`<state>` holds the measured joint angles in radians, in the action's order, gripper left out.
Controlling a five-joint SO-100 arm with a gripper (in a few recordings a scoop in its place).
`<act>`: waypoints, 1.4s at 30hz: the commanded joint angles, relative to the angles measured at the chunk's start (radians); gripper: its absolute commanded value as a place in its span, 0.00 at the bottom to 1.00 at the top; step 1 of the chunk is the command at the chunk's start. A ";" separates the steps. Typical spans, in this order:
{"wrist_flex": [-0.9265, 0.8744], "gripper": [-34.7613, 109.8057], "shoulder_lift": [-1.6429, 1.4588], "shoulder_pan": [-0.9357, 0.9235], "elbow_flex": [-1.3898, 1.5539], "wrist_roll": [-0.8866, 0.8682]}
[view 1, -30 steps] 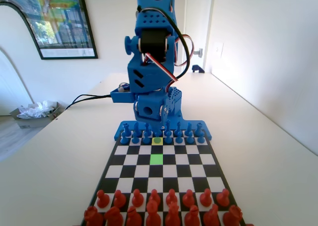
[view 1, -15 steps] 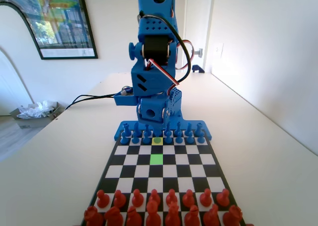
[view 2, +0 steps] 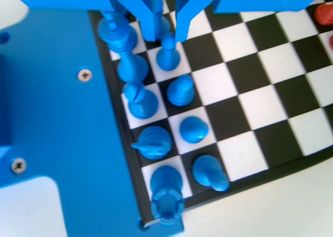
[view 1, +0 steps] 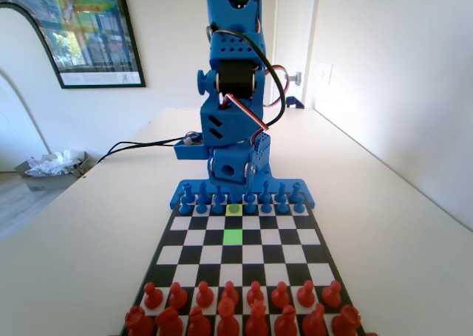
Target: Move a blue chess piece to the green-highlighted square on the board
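Observation:
In the wrist view my gripper [view 2: 167, 35] is open and hangs low over the blue pawn row. One blue chess piece [view 2: 168, 53], a pawn, stands on a white square with its head right under the gap between the jaw tips; I cannot make out any contact. In the fixed view the blue arm [view 1: 230, 122] bends down over the far rows of the board [view 1: 260, 255]. The green-highlighted square [view 1: 233, 237] is bare, two rows in front of the blue pawns. A yellow square [view 1: 234, 209] lies in the pawn row itself.
More blue pawns [view 2: 181, 90] [view 2: 193, 129] [view 2: 210, 173] continue down the row, with taller blue back-row pieces [view 2: 141, 99] close on their left. Red pieces [view 1: 229, 306] fill the two near rows. The board's middle rows [view 1: 273, 237] hold no pieces.
The arm has swung slightly to the right in the fixed view and its wrist has sunk a little toward the blue pawn row. No piece has moved.

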<state>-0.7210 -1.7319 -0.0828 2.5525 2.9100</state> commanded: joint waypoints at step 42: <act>0.164 0.26 0.057 -0.032 0.040 0.077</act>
<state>-0.5599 -1.6506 -0.1104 2.5817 2.9100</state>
